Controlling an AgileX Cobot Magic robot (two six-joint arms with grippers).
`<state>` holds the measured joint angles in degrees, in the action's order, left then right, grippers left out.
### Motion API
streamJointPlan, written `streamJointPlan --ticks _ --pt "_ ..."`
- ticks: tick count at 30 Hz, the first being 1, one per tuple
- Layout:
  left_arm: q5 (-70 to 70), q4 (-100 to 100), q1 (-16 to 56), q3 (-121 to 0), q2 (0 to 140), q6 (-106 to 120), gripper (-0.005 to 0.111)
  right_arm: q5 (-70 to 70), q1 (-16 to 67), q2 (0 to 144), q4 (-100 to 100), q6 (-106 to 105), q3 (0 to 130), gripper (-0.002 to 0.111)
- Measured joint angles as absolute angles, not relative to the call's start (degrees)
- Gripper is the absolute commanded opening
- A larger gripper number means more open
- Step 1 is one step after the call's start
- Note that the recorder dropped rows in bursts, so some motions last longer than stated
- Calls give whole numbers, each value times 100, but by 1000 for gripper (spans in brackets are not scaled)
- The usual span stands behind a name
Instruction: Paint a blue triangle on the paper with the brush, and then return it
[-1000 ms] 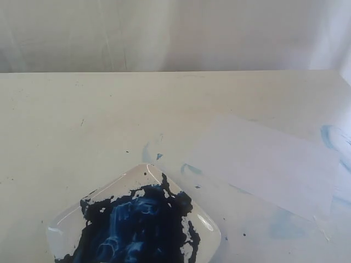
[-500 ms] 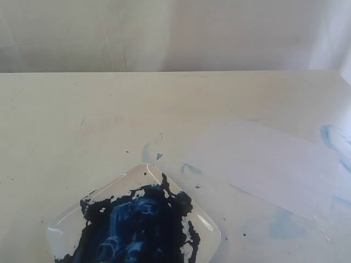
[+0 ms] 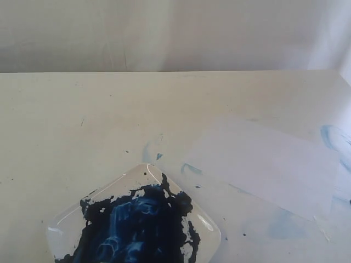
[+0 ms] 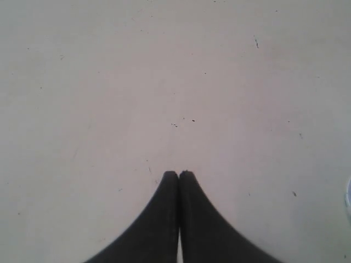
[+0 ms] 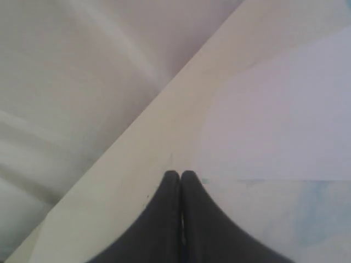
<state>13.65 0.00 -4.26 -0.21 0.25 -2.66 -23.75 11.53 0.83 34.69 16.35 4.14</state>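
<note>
The paper lies flat on the cream table, right of centre, its white sheet showing only faint pale smears. The right wrist view shows the paper as well, just past my right gripper. That gripper is shut with nothing in it and hangs over the table near its edge. My left gripper is shut and empty over bare tabletop. Neither gripper shows clearly in the exterior view. The brush and the blue triangle are out of view.
A clear square dish full of dark blue paint sits at the front, left of the paper. Pale blue smears stain the table around the sheet. A white curtain hangs behind the table's far edge.
A small dark speck has appeared at the right edge of the exterior view, beside the paper. Paper and dish have not moved.
</note>
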Motion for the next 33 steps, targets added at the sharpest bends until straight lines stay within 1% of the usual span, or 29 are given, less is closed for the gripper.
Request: streamJointPlan --ticks 5,10,21,26,33 --pt "1365 0 -426 -21 25 -266 0 -2678 1153 636 4277 668 521 0" --pt "1365 0 -426 -21 25 -266 0 -2823 1153 1548 4368 187 791 0" --pt "1365 0 -426 -21 25 -266 0 -3747 1171 3431 4560 -910 1553 0" --pt "1365 0 -426 -21 25 -266 0 -4188 1195 3802 5014 -1413 1574 0" --pt "1365 0 -426 -21 25 -266 0 -4875 1195 3868 5417 -1558 1600 0"
